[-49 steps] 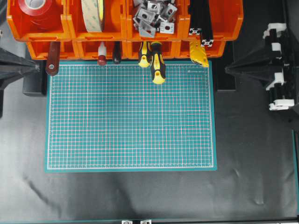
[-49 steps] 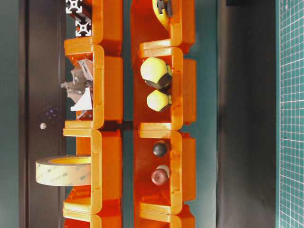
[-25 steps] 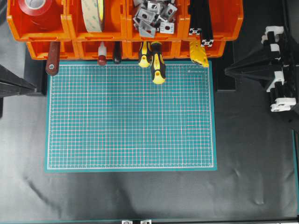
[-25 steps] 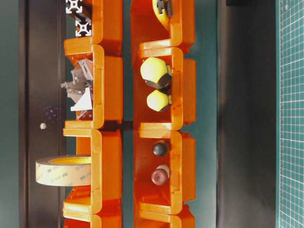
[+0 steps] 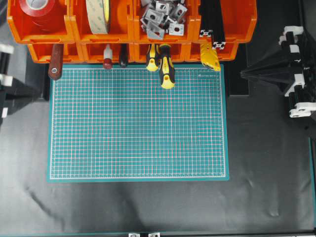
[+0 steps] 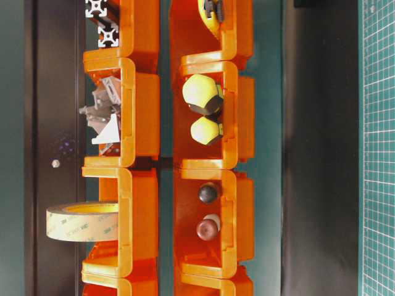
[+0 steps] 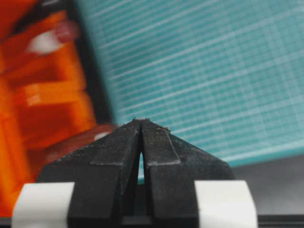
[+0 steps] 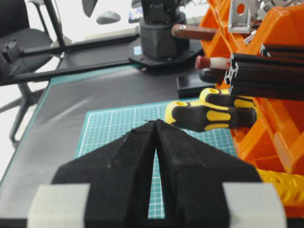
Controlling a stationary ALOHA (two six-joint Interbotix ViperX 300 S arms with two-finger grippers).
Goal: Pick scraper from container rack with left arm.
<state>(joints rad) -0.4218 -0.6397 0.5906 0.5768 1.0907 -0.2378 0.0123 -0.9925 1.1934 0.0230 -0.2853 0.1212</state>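
Well, I see a green mat point(image 5: 138, 123) on black tabletop point(image 5: 148, 207). My left gripper point(image 7: 141, 122) hangs pinched together, empty, near the rack point(image 5: 133, 29); scraper point(image 5: 55, 64) pokes from its far-left lower bin.

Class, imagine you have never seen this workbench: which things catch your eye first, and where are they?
The bright orange container rack runs across the top of the overhead view, wider than the green cutting mat below it. Two yellow-and-black screwdrivers poke out onto the mat, and the scraper with its reddish-brown handle hangs from the leftmost lower bin.
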